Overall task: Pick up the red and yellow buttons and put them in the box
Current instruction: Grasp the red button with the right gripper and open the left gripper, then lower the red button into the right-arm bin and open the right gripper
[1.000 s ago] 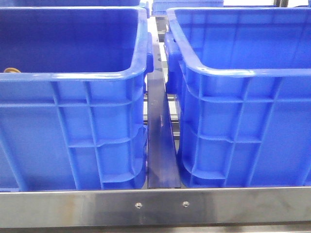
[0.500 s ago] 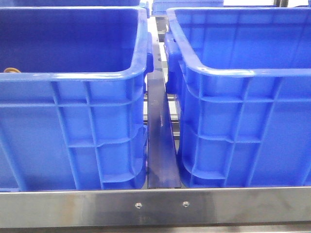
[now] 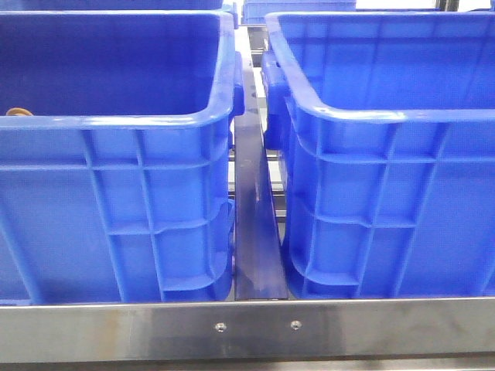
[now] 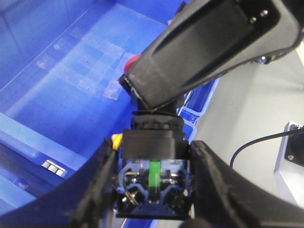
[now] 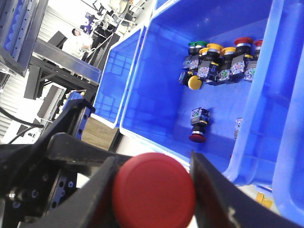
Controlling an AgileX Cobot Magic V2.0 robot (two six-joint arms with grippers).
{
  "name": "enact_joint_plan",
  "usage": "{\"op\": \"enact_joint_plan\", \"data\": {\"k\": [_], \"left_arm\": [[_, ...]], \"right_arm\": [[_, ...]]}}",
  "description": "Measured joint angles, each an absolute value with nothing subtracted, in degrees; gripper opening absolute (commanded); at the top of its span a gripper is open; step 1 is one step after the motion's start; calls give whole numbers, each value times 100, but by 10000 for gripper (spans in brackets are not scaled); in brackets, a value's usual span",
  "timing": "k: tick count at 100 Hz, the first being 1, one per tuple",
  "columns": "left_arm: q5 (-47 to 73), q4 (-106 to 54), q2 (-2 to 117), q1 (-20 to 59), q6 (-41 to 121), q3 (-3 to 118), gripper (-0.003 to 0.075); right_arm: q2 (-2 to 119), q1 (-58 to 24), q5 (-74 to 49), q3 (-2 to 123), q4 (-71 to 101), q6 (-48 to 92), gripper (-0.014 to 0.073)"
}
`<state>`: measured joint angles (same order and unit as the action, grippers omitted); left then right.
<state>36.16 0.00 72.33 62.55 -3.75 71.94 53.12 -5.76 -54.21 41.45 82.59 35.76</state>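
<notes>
My left gripper is shut on the dark body of a push button. The button's back end, with a green strip, faces the camera, and a sliver of yellow shows beside its collar. My right gripper is shut on the red button, whose round cap fills the gap between the fingers. The right arm's black casing hangs just above the left gripper. Beneath them lies the bare floor of a blue box. Neither gripper appears in the front view.
Two large blue crates stand side by side, one left and one right, with a dark gap between them and a steel rail in front. One crate holds several more buttons. A cable crosses the grey table.
</notes>
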Motion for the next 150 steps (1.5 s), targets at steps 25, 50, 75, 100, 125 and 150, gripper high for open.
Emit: {"op": "enact_joint_plan", "data": {"k": [25, 50, 75, 100, 125, 150], "left_arm": [[3616, 0, 7233, 6255, -375, 7194, 391], [3616, 0, 7233, 6255, -375, 7194, 513], [3649, 31, 7133, 5912, -484, 7185, 513], [3647, 51, 6616, 4831, -549, 6850, 513], [3696, 70, 5647, 3340, -666, 6062, 513], [3714, 73, 4433, 2068, -675, 5320, 512]], "right_arm": [[5312, -576, -5421, 4145, 8259, 3652, 173], [5312, -576, -5391, 4145, 8270, 3837, 173], [5312, -582, -4713, 4193, 8306, 4229, 173], [5312, -582, -3535, 4193, 8371, 4777, 173], [5322, -582, -2219, 4193, 8461, 5669, 173], [5469, -582, -1083, 4193, 8591, 6694, 173]]}}
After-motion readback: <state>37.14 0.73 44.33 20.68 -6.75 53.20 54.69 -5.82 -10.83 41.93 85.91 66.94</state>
